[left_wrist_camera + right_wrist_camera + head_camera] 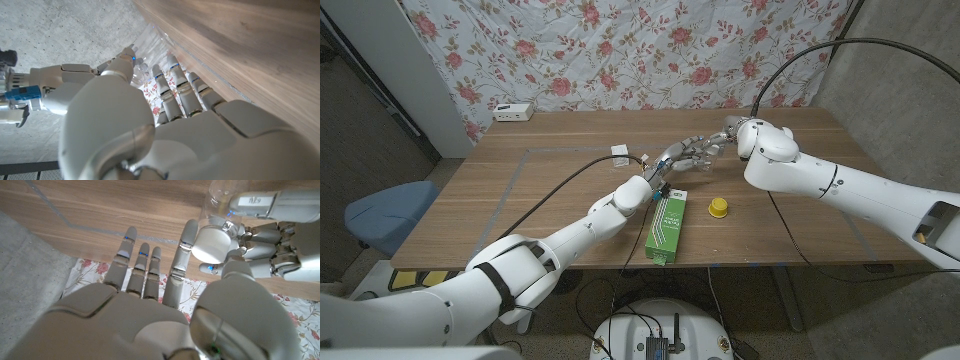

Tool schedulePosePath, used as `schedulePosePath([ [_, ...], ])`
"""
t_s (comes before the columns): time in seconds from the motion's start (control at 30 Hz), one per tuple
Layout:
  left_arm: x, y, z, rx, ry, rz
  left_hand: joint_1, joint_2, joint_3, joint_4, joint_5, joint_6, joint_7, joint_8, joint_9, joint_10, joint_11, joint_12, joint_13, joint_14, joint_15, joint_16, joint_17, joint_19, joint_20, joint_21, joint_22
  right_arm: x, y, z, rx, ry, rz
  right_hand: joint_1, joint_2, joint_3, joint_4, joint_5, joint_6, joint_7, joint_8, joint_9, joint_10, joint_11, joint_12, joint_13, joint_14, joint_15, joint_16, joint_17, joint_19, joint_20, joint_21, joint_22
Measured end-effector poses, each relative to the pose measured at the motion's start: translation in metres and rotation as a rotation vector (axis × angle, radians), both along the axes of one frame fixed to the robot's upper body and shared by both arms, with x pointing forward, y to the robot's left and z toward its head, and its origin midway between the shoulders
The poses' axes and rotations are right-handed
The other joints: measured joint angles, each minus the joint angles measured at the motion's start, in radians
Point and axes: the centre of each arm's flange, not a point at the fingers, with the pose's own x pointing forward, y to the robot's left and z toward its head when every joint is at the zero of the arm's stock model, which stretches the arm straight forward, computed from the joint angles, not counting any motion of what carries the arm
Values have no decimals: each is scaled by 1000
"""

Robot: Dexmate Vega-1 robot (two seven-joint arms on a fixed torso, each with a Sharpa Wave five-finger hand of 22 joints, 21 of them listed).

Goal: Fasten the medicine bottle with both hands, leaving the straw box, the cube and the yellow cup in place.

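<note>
My left hand (670, 162) grips a clear medicine bottle (219, 202) just above the table's middle; its thumb and fingers wrap the body (150, 45). My right hand (718, 142) meets it from the right. It pinches the white cap (210, 244) between thumb and a finger, while its other fingers (142, 267) stay spread. In the head view the bottle is mostly hidden between the two hands. The green straw box (665, 225) lies near the front edge, under my left forearm. The yellow cup (718, 207) stands to the box's right. A small white cube (618, 153) sits left of the hands.
A white device (513, 112) lies at the table's back left corner. Black cables run over the table (550, 190) to both hands. A floral cloth hangs behind the table. A blue stool (385, 215) stands off the left side.
</note>
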Motion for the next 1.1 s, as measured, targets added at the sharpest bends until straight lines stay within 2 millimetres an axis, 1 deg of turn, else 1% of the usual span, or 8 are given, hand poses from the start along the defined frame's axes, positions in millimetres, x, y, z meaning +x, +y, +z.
schedulePosePath([
  [0.3,0,0,-1,0,0,2,0,0,4,-4,0,0,0,0,0,-1,1,4,0,0,0,0,0,0,0,0,0,0,-1,0,5,-9,-10,-1,1,7,-2,-3,6,3,-1,-10,0,0,0,0,5,-5,0,-3,3,-3,0,0],
  [0.33,-1,-1,-1,0,-1,0,0,0,4,-4,0,0,0,0,0,-1,1,4,-1,0,0,0,0,0,0,0,0,1,-2,-1,15,-8,-15,-7,6,7,-2,-7,-4,2,-5,-13,0,0,0,0,5,-5,0,-3,3,-3,0,0],
  [0.4,-1,-1,-1,0,-1,0,0,0,4,-4,0,0,0,0,0,-1,1,4,-1,0,0,0,0,0,0,0,0,0,-1,-1,12,-8,-15,-25,0,7,-1,-10,-30,5,-16,-13,-4,4,-7,0,4,-5,-7,-3,3,-3,0,0],
  [0.43,-1,-1,-1,0,-1,0,0,0,4,-4,0,0,0,0,0,-1,1,4,-1,0,0,0,0,0,0,0,0,0,-1,-1,10,-8,-15,-35,1,2,3,-14,-40,5,-20,-12,-8,8,-12,0,-1,1,-8,-3,3,-3,0,0],
  [0.57,-1,-1,-1,0,-1,0,0,0,4,-4,0,0,0,0,0,-1,1,4,-1,0,0,0,0,0,0,0,0,-1,-2,-2,6,-3,-17,-62,-3,-1,7,-24,-108,18,-46,-6,-33,18,-26,0,-15,15,-20,-3,-5,1,-4,0],
  [0.83,-1,0,-2,-1,0,-1,0,0,4,-4,-1,0,0,0,0,-1,1,3,0,0,0,0,0,0,0,0,0,-4,-3,-3,-3,5,-12,-77,-5,-2,7,-32,-226,41,-89,9,-80,29,-41,1,-30,29,-34,-7,-25,0,-8,0],
  [1.07,0,1,-2,-1,0,-3,0,0,4,-4,-1,0,0,0,0,-2,2,3,0,0,0,0,0,0,0,0,0,-7,-5,-4,-6,8,-3,-76,-5,12,-7,-37,-305,53,-119,17,-110,30,-49,3,-44,36,-45,-7,-42,1,-11,0],
  [1.1,0,1,-2,-2,0,-4,0,0,4,-4,-1,0,0,0,0,-3,3,3,0,0,0,0,0,0,0,0,0,-7,-5,-4,-7,8,2,-76,-5,14,-10,-37,-315,53,-123,17,-116,24,-49,3,-51,36,-45,-7,-45,-2,-11,0],
])
